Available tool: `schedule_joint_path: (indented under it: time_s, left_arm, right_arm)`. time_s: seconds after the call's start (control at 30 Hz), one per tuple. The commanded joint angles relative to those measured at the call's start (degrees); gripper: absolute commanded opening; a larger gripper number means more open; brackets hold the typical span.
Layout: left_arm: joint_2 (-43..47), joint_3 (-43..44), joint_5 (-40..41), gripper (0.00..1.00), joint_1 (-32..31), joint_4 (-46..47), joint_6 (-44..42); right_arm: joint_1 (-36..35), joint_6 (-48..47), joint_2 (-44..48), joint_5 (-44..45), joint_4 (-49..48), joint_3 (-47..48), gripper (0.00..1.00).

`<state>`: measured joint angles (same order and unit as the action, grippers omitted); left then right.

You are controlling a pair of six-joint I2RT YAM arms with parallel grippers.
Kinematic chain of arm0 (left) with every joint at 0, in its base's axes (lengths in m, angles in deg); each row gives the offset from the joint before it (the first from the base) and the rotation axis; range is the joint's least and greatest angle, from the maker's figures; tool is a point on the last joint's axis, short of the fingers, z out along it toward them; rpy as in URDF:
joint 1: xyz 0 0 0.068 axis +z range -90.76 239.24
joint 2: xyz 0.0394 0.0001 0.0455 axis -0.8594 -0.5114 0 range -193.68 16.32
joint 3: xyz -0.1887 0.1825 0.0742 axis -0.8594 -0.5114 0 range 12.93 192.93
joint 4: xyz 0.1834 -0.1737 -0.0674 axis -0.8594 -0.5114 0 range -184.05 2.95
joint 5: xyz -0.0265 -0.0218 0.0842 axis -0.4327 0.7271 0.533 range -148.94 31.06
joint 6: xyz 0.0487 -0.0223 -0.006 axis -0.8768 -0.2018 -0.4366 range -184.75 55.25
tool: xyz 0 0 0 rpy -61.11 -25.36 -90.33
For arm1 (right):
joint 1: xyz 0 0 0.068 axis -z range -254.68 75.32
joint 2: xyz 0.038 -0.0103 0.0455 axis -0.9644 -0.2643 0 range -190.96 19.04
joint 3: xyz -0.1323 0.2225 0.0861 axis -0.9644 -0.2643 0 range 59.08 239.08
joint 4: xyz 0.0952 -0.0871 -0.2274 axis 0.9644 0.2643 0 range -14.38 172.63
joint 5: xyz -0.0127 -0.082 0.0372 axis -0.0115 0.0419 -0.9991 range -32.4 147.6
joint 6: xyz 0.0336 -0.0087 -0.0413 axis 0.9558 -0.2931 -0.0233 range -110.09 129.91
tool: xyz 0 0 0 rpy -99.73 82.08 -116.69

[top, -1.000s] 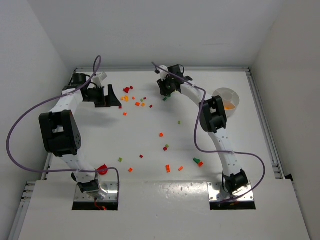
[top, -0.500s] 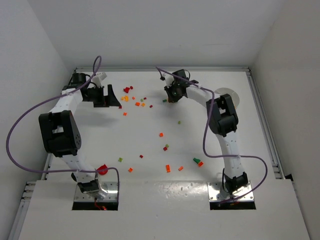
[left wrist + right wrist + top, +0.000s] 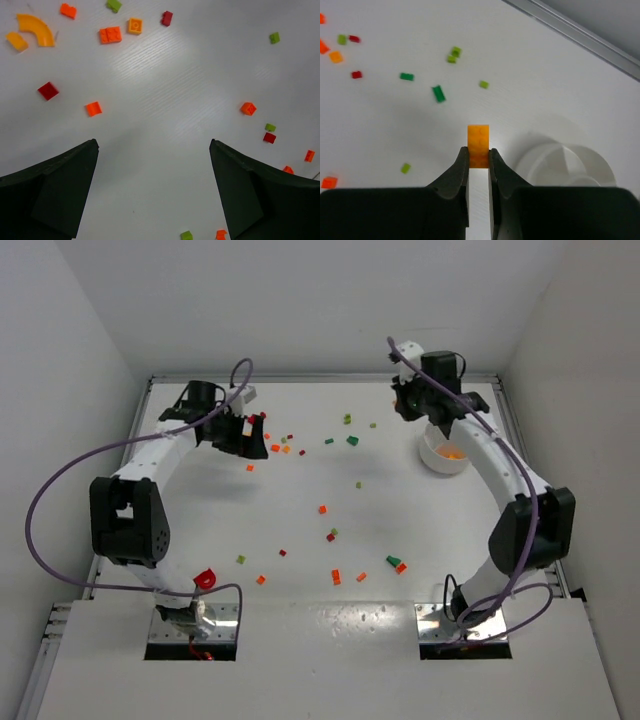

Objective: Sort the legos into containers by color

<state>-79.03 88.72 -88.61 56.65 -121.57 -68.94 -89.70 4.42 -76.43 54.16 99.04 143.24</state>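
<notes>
Pinching what, that right gripper (image 3: 478,154)? (Ana)

An orange lego (image 3: 478,136). The jaws are pressed together on its lower end, holding it above the table (image 3: 560,75) just beside the white divided dish (image 3: 546,150), not yet over it. (Ben)

So mid-delivery? (Ana)

I'd say so. From overhead, one compartment already shows orange pieces (image 3: 456,452). The next move likely calls for carrying the lego over that section, low enough that it can't hop into a neighbouring one, then letting go. (Ben)

And the left gripper (image 3: 153,145)? (Ana)

Spread wide and empty, hovering over loose legos (image 3: 110,34) on the far left. Plenty lie unsorted. (Ben)
</notes>
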Motion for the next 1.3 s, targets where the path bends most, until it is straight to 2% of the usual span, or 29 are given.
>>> schedule_joint_path:
  time_s: [0.0,0.13,0.17,0.27,0.4,0.73,1.0,1.1,1.2,1.23,1.27]
  left_arm:
    - [2.54,-0.29,5.15,1.00,-4.16,3.92,0.93]
    - [1.49,1.64,8.57,1.00,-9.69,5.08,1.46]
    - [0.87,3.21,11.45,1.00,-10.93,5.08,0.85]
    - [-2.02,6.38,10.09,1.00,-13.31,2.54,-1.09]
    - [-3.78,7.44,8.84,1.00,-13.85,2.53,-0.48]
    - [-4.49,8.76,11.83,1.00,-13.85,2.53,0.67]
    - [-4.49,8.76,12.97,1.00,-13.85,2.53,0.14]
    - [-5.02,8.76,13.49,1.00,-13.85,2.53,0.14]
    - [-5.54,8.76,14.02,1.00,-13.85,2.53,0.14]
    - [-5.55,8.76,14.03,1.00,-13.85,2.53,0.14]
    - [-5.55,8.76,14.03,1.00,-13.85,2.53,0.14]
  right_arm:
    - [3.50,0.84,2.90,5.63,5.48,-3.56,0.00]
    - [8.43,0.84,7.03,6.17,9.09,-5.75,0.00]
    - [10.17,0.06,7.91,6.17,9.10,-7.07,0.00]
    - [12.56,-2.31,9.68,4.85,11.99,-8.48,0.00]
    - [15.02,-6.54,10.91,1.43,14.98,-10.16,0.00]
    - [18.54,-15.50,3.70,-2.88,17.54,-6.82,0.00]
    - [19.60,-21.65,-0.95,-1.04,15.69,-4.18,0.01]
    - [19.60,-23.15,-2.27,0.10,15.16,-4.18,0.07]
    - [20.12,-23.77,-2.27,0.63,14.55,-3.65,0.26]
    - [20.12,-24.47,-2.27,0.63,14.55,-3.65,0.39]
    - [20.12,-24.47,-2.27,0.63,13.85,-3.65,0.46]
